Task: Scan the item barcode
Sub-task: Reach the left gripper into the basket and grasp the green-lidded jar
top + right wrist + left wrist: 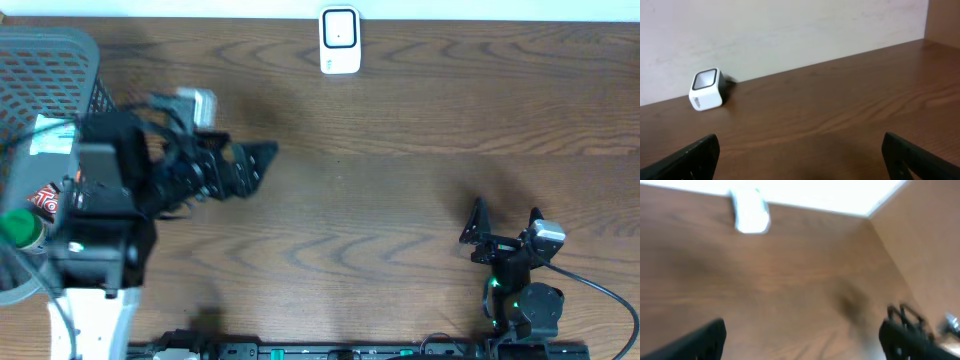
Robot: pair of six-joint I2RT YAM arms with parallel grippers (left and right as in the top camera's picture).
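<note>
The step in hand looks like the very start, fetching an item, since neither claw has anything. In the overhead view the left claw (256, 168) stands wide open and empty over the desk (400, 120), left of centre and just right of the basket (50, 60) at the upper left edge. The right claw (505, 222), at lower right, is also wide open and holds nothing. The items lie in the basket, a green-capped bottle (20, 226) among them. The scanner (340, 42) stands at top centre, well apart from both claws.

Next, I judge, the left claw must go to the basket, close on one item and carry it to the scanner, barcode towards the window.

The left arm covers much of the basket and the frame edge cuts it off, so no barcode can be made out — and the left wrist view is blurred.
</note>
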